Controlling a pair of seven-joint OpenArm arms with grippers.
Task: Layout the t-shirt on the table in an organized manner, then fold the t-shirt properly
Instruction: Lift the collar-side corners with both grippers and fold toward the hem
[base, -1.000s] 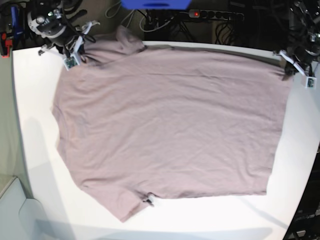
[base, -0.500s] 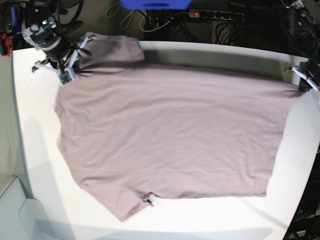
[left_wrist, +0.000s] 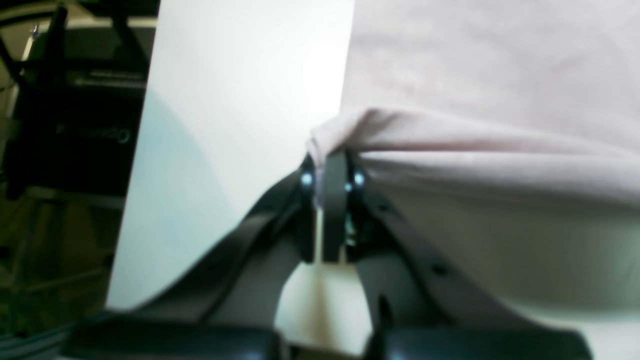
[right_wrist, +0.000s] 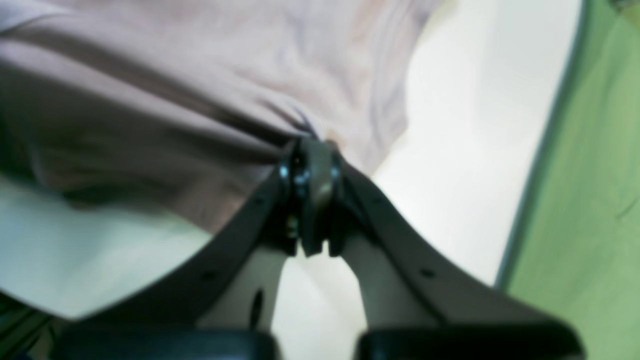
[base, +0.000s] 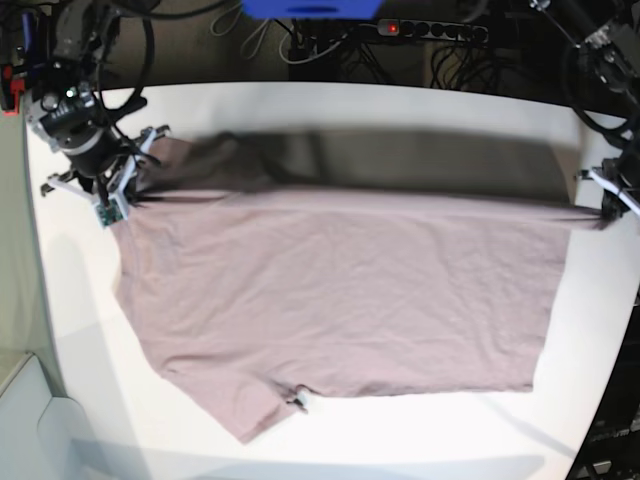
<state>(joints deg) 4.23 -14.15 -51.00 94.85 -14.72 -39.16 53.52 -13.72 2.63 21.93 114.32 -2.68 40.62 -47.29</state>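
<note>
Here the white tabletop (base: 330, 440) lies under both tools: left tool (left_wrist: 330, 180) and right tool (right_wrist: 310, 172) each clench the t-shirt (base: 340, 300) edge, lifted.

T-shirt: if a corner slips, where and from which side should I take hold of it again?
Judging by its pose, grip the t-shirt at the far edge's end corners, each pincer coming from the far side, where the left pincer and right pincer pinch it now. That raised, taut edge is clear of the table.

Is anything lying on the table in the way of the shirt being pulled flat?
Nothing visible does. Both claws, left and right, already pinch the t-shirt, and the white table around it shows no other object.
</note>
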